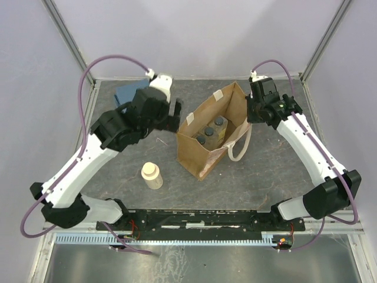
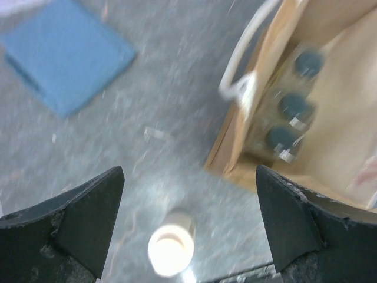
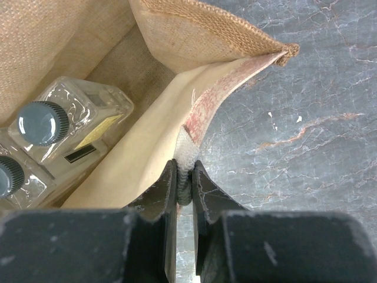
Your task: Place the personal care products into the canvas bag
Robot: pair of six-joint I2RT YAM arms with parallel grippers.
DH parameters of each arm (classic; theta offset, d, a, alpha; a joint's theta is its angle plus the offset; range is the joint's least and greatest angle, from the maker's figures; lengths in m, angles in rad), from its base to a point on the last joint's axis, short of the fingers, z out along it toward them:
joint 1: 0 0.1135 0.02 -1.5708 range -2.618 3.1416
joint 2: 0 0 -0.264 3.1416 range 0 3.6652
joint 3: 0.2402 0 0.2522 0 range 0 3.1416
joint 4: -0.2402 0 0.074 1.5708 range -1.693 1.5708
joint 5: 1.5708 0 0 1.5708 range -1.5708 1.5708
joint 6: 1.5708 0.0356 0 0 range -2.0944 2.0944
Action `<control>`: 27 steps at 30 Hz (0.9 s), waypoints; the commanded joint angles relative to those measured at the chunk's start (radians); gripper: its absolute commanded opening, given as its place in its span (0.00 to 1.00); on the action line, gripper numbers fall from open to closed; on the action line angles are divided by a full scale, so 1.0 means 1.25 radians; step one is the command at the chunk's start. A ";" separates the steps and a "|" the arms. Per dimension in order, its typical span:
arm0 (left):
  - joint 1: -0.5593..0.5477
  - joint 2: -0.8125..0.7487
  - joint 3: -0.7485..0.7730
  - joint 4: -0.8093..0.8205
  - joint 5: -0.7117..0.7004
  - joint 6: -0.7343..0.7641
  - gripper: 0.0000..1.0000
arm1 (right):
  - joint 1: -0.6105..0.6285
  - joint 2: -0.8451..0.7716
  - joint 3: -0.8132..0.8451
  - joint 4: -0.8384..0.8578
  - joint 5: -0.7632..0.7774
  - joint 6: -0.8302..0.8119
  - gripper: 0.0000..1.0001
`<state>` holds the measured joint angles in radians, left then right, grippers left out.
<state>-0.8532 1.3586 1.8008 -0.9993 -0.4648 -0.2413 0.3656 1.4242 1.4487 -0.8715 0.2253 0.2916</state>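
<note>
The right gripper is clamped on the canvas bag rim, apparently to hold its mouth open. 3 clear bottles stand inside. The cream bottle stands outside on the table, and the left gripper hovers with jaws wide apart, empty.

No legible text; only an unreadable yellow label on one clear square bottle.

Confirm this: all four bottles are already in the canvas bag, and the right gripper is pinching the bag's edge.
Wrong. Only the three clear bottles are in the canvas bag; the cream bottle stands outside it on the table, as the top external view shows. The right gripper does pinch the bag's edge.
</note>
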 commanded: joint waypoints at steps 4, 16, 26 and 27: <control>0.000 -0.153 -0.237 -0.172 -0.059 -0.252 0.97 | 0.000 0.015 0.039 -0.007 0.004 -0.005 0.00; 0.000 -0.274 -0.481 -0.221 0.016 -0.368 0.93 | 0.000 0.033 0.062 -0.022 0.004 -0.011 0.00; 0.000 -0.254 -0.564 -0.154 0.062 -0.352 0.86 | -0.001 0.034 0.067 -0.032 0.005 -0.015 0.00; 0.000 -0.251 -0.571 -0.145 0.067 -0.349 0.85 | -0.001 0.034 0.066 -0.032 0.005 -0.015 0.00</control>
<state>-0.8532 1.0348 1.1046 -1.2575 -0.4103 -0.6540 0.3656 1.4586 1.5013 -0.9073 0.2256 0.2863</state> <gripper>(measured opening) 0.864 0.159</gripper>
